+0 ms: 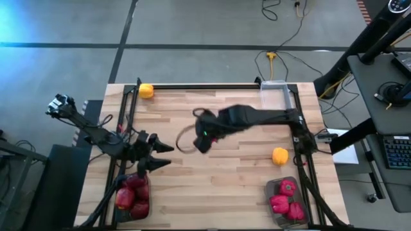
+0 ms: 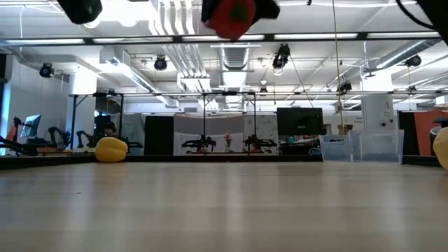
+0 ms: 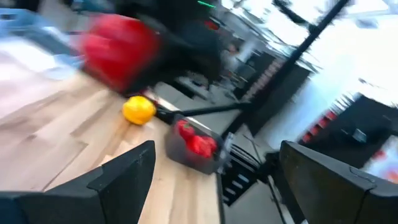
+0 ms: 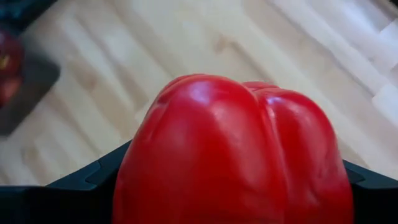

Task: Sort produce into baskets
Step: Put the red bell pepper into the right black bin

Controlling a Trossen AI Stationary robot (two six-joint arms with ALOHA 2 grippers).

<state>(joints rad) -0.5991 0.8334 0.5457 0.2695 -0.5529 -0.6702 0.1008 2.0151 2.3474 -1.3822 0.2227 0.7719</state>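
Note:
My right gripper [image 1: 202,138] is over the table's middle, shut on a red pepper [image 4: 236,155], which hangs high above the tabletop in the low view [image 2: 231,17]. My left gripper [image 1: 168,156] stands open and holds nothing, beside the dark basket [image 1: 122,212] of dark red apples [image 1: 131,192] at the near left. Two yellow-orange ones rest on the table, one at the far left [image 1: 146,91] and one at the right [image 1: 280,155]. A dark basket [image 1: 270,187] at the near right holds red peppers [image 1: 286,199]. A clear basket [image 1: 275,90] stands at the far right. My right gripper pinches the red pepper between its two fingers, one on each of two opposite sides [image 4: 127,174]. The fingers slant down at it from the table's right. The pepper is lifted well clear of the table.
Black rails [image 1: 205,85] frame the wooden table along its far and side edges. Bare wood lies between the two near baskets and across the far middle. Cables and a desk stand beyond the table at the right.

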